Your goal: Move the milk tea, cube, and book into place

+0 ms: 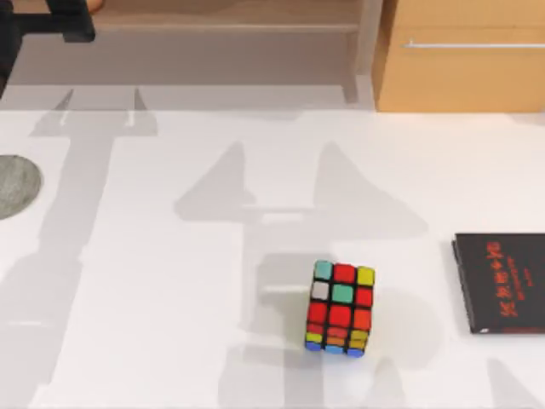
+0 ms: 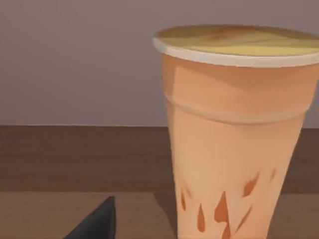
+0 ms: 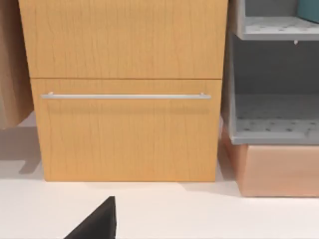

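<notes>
The cube (image 1: 340,308) sits on the white table (image 1: 153,281) toward the near edge, a little right of centre, showing mostly red stickers. Further right, at the table's edge, lies a thin black book (image 1: 502,282) with red lettering. A flat grey disc (image 1: 15,186) rests at the far left. Beyond that, the left arm (image 1: 47,21) reaches over the wooden shelf (image 1: 230,15) at the back left, where its wrist camera faces the milk tea (image 2: 234,134) standing upright and close (whether the fingers grip it I cannot tell). The right wrist camera looks at a wooden drawer cabinet (image 3: 124,89).
</notes>
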Robot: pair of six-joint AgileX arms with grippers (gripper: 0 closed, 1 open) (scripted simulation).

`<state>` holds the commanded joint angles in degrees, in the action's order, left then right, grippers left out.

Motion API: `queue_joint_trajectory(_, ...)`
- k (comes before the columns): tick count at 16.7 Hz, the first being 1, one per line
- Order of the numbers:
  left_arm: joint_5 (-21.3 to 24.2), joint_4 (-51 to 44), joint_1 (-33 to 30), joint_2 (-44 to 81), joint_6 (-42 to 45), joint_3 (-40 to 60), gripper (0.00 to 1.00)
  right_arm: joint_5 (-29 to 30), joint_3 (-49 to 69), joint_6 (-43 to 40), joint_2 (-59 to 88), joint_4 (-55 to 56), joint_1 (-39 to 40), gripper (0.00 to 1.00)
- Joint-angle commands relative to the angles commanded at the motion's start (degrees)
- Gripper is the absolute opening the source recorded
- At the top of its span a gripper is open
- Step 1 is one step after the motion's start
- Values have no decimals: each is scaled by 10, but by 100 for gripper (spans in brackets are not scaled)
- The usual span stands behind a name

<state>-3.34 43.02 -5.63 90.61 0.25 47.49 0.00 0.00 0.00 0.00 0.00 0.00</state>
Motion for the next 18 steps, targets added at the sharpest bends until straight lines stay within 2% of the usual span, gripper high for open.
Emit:
queue_joint_trajectory(5, -4, 58, -7, 120, 0, 64, 100, 0, 0, 0, 0, 0, 0, 100)
queue_joint_trajectory(12, -3, 58, -5, 132, 0, 74, 100, 0, 0, 0, 0, 0, 0, 100)
queue_joint_trajectory(18, 1, 21, -3, 224, -1, 205, 100, 0, 0, 0, 0, 0, 0, 100)
